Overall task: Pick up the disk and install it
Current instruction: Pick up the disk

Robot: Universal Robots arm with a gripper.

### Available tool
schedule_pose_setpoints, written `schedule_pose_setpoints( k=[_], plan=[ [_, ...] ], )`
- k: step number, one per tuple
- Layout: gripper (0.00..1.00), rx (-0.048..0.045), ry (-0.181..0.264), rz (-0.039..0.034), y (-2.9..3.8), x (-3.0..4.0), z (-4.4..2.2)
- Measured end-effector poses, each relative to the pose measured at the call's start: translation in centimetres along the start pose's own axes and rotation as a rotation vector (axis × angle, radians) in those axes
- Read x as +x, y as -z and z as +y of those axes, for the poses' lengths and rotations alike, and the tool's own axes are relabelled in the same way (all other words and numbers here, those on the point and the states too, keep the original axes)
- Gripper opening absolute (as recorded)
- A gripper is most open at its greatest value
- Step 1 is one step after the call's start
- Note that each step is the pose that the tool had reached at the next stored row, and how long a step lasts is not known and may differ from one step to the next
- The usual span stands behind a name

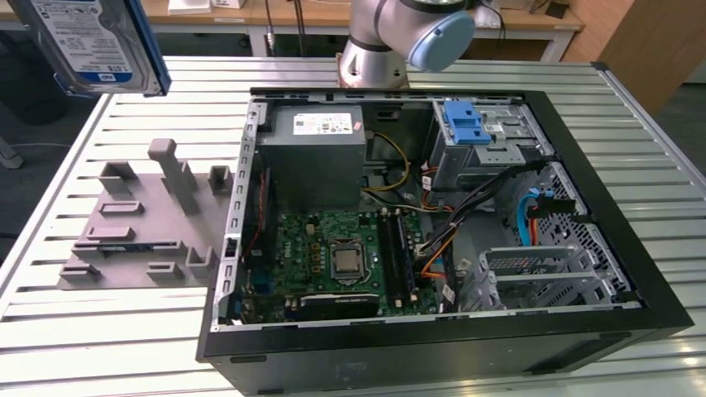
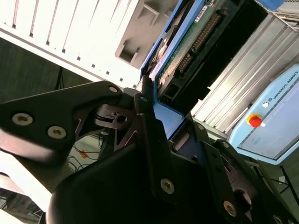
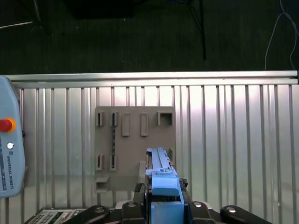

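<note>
**Robot gripper holds the disk aloft, outside the open black computer case**

The disk, a flat silver-grey hard drive with a white-and-blue label in a blue plastic carrier, hangs at the exterior view's upper left, above the slatted metal table. In both wrist views the black fingers are clamped on the blue carrier, one on each side. In the first wrist view the disk stands edge-on over the grey slotted fixture plate. Inside the case sit a grey metal power supply box with a white sticker, a green motherboard and a blue ribbed plastic latch piece. The pale grey-and-blue arm rises behind the case.
</note>
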State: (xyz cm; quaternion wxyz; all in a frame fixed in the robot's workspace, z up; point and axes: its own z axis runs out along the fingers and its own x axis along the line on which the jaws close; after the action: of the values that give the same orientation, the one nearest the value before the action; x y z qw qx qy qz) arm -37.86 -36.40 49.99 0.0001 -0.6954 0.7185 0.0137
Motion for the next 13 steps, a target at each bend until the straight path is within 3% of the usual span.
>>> schedule_pose_setpoints(
  k=[9,13],
  plan=[
    [0.36,-0.0002,0.000,0.0001,-0.19,2.37,-0.42],
    [0.36,-0.0002,0.000,0.0000,-0.18,2.71,-1.31]
  ],
)
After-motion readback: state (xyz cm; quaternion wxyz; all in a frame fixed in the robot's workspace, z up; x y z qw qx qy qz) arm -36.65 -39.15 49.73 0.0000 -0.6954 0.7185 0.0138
